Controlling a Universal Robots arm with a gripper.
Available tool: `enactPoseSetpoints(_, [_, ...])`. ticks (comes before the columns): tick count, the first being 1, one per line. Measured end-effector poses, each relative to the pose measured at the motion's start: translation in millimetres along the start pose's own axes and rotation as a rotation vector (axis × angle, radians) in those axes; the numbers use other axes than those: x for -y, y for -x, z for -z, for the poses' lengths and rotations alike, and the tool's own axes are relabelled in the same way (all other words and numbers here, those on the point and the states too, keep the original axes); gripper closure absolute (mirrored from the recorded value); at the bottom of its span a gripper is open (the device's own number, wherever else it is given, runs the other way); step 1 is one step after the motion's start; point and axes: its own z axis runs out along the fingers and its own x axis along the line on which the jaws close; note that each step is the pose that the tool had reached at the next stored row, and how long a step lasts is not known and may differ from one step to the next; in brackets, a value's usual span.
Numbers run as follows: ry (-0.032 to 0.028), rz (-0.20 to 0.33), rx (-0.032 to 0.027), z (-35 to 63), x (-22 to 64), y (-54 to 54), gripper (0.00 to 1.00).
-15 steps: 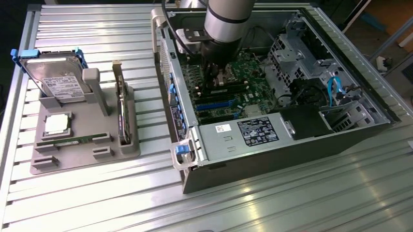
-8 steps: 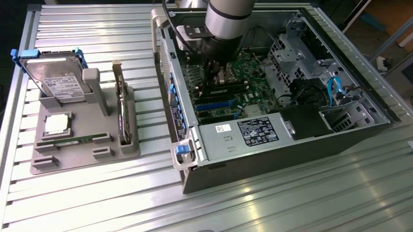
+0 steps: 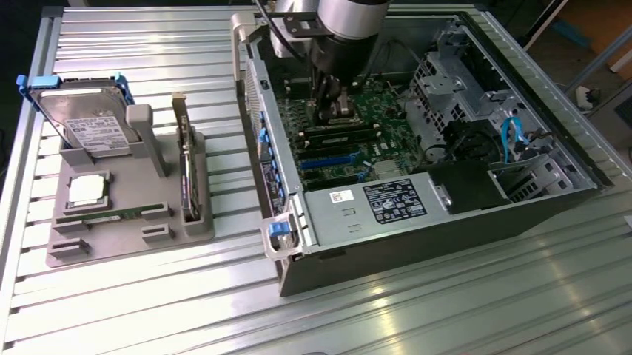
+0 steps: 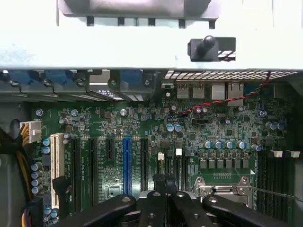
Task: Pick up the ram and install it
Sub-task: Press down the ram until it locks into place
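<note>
Hand (image 3: 334, 111) low inside the open computer case (image 3: 513, 214), fingers (image 4: 158, 208) drawn together over the motherboard (image 4: 142, 132). Ram (image 3: 101, 217) lies flat in the grey fixture tray (image 3: 129, 237) on the tabletop (image 3: 415, 310), well apart from the hand, outside the case toward the exterior view's left.

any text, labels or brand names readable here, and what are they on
No text can be read with confidence.
Black label on the metal cage in the computer case: white print, too small to read.
Small white sticker beside it: unreadable.
Label on the hard drive in the grey holder: blurred.
White printing on the motherboard: too fine to read.
</note>
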Motion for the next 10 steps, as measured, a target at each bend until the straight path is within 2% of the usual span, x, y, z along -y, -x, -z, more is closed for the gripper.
enactPoseSetpoints(10, [0.0001,0.000,-0.0005,19.5,-0.1,0.4,0.89])
